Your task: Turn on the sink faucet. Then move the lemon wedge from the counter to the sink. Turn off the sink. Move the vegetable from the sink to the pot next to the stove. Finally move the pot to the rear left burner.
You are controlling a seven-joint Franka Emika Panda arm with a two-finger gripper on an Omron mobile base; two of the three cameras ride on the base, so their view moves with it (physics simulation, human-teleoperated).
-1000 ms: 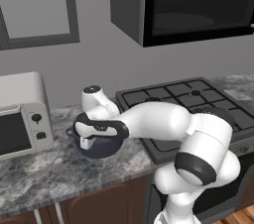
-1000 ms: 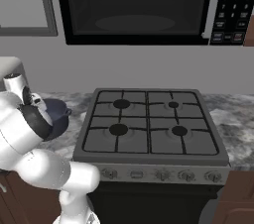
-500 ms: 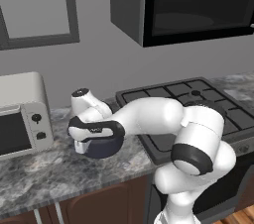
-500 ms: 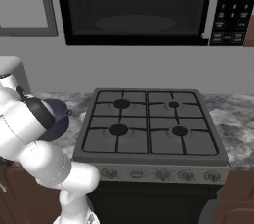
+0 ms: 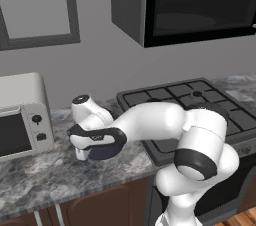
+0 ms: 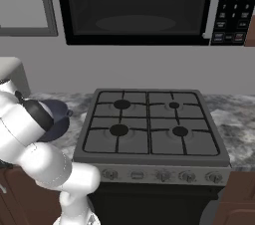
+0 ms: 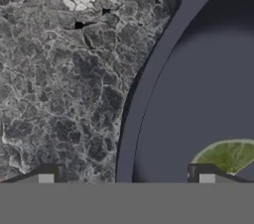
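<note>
The gripper (image 7: 126, 181) hangs wide open and holds nothing; its 2 fingertips (image 7: 45, 177) straddle the pot (image 7: 198, 94) rim, 1 over the counter (image 7: 59, 79), 1 inside the bowl, where the green wedge (image 7: 225, 154) lies just beside it; the pot looks rigid, smooth and fairly heavy, likely to tilt from a 1-sided hold, so pinch the wall squarely, deep below the rim; the stove (image 6: 149, 124) waits right next to the pot

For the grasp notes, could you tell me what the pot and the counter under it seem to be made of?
The pot looks like dark blue-grey metal or enamel with a smooth matte finish: even colour, soft shading, a thin clean rim. The counter looks like polished stone: grey and black marbling with pale veins. Being rendered, both stay guesses.
</note>
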